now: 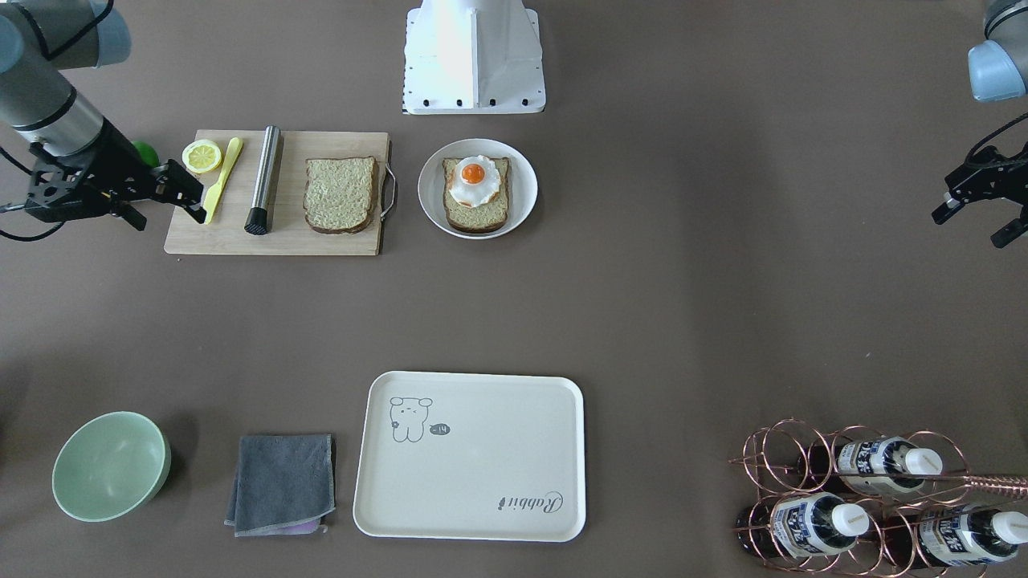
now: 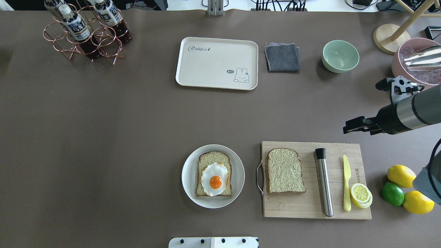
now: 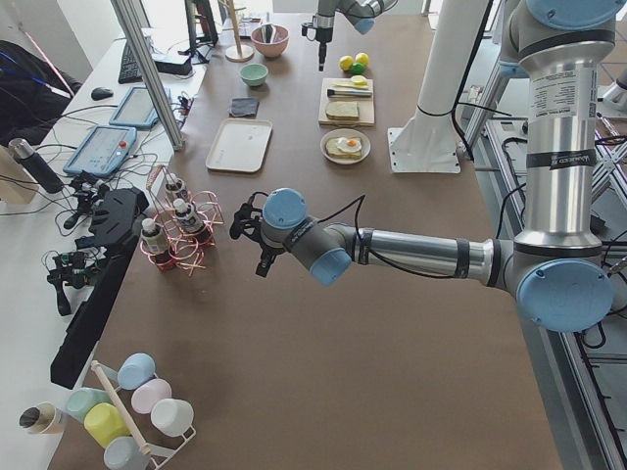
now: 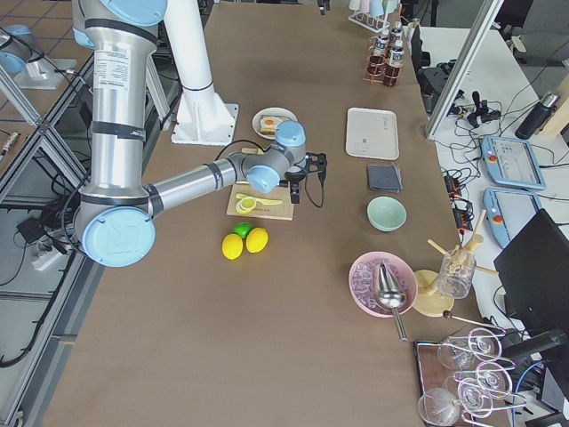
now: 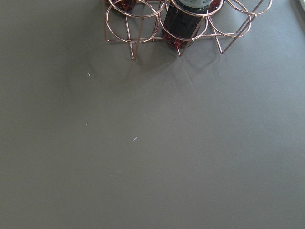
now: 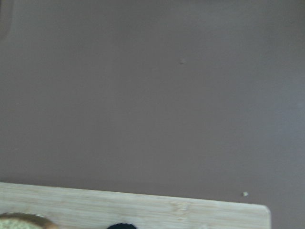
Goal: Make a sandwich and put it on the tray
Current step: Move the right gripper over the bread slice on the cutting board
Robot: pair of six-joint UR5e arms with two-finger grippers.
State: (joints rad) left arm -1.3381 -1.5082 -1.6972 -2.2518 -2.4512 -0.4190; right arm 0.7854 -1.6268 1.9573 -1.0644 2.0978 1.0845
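Observation:
One bread slice [image 1: 340, 194] lies bare on the wooden cutting board [image 1: 273, 241]. The second bread slice [image 1: 482, 215] lies on a round white plate [image 1: 430, 193] with the fried egg [image 1: 474, 179] on top of it. The cream tray [image 1: 482, 466] is empty at the table's operator side, also in the overhead view [image 2: 206, 69]. My right gripper [image 1: 167, 221] hovers open and empty over the cutting board's outer end, by the knife. My left gripper [image 1: 969, 226] is open and empty, far from the food, near the bottle rack's side of the table.
On the board lie a metal muddler [image 1: 263, 181], a yellow knife [image 1: 221, 181] and lemon slices [image 1: 201, 156]. Two lemons and a lime [image 2: 392, 193] sit beside the board. A green bowl [image 1: 111, 466], a grey cloth [image 1: 281, 482] and a copper bottle rack [image 1: 867, 498] flank the tray.

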